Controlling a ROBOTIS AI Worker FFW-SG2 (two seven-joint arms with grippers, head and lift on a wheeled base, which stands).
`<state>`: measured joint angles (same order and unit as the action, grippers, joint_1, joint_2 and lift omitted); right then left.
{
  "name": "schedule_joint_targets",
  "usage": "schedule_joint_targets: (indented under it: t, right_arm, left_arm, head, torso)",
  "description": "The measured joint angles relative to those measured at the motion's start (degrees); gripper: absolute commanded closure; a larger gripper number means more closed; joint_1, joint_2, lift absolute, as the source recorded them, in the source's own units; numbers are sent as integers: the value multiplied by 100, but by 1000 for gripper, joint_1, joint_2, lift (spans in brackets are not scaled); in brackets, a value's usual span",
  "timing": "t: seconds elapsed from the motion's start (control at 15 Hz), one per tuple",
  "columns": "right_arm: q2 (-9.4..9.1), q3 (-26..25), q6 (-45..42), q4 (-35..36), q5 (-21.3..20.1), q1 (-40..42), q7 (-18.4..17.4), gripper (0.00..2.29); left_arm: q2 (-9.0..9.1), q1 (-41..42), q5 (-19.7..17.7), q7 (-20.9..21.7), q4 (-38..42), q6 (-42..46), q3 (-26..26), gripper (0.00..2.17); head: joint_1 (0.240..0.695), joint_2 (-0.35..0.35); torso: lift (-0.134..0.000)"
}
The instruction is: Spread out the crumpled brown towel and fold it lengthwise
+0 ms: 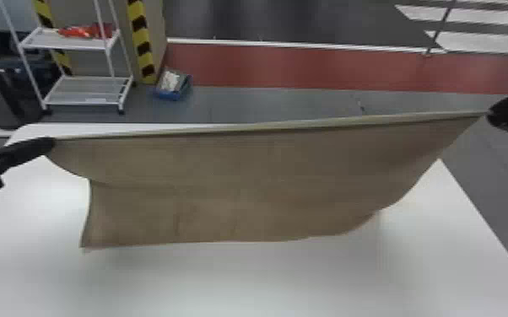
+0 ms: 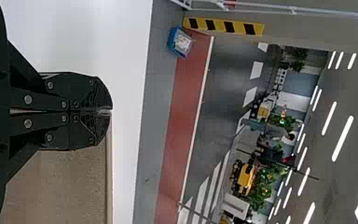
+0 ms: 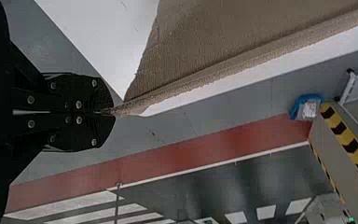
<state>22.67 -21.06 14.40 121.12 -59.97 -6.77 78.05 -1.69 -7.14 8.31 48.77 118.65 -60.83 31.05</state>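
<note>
The brown towel (image 1: 240, 181) hangs stretched between both grippers above the white table, its top edge nearly straight and slightly higher on the right. My left gripper (image 1: 52, 143) is shut on its upper left corner, and my right gripper (image 1: 490, 114) on its upper right corner. In the left wrist view, my left gripper (image 2: 105, 112) has its fingers together, with the towel (image 2: 70, 186) hanging alongside. The right wrist view shows my right gripper (image 3: 109, 112) pinching the corner of the towel (image 3: 214, 51). The lower edge lies low over the table, nearly level.
The white table (image 1: 240, 282) extends below and to both sides of the towel. Beyond its far edge, a white shelf rack (image 1: 86, 90) stands on the floor at the back left, with a blue bin (image 1: 174, 86) beside a striped pillar.
</note>
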Motion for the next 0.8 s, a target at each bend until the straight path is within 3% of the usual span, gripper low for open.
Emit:
schedule_joint_targets:
  t: [0.27, 0.53, 0.8]
  right_arm:
    - [-8, -106, 879, -217, 529, -672, 1, 1416]
    - [-83, 343, 1756, -967, 451, -1171, -26, 1416]
    - [-169, 690, 2519, -1749, 266, -1969, -672, 1416]
  left_arm:
    - [-56, -648, -2, -106, -4, -429, 146, 1261]
    - [-74, -1517, 118, -507, -785, -418, -289, 1261]
    - [-187, -2622, 370, -685, -1876, -182, -768, 1264]
  head:
    - [546, -65]
    - [523, -74]
    - [447, -108]
  torso:
    - [-124]
    - [-124]
    - [-124]
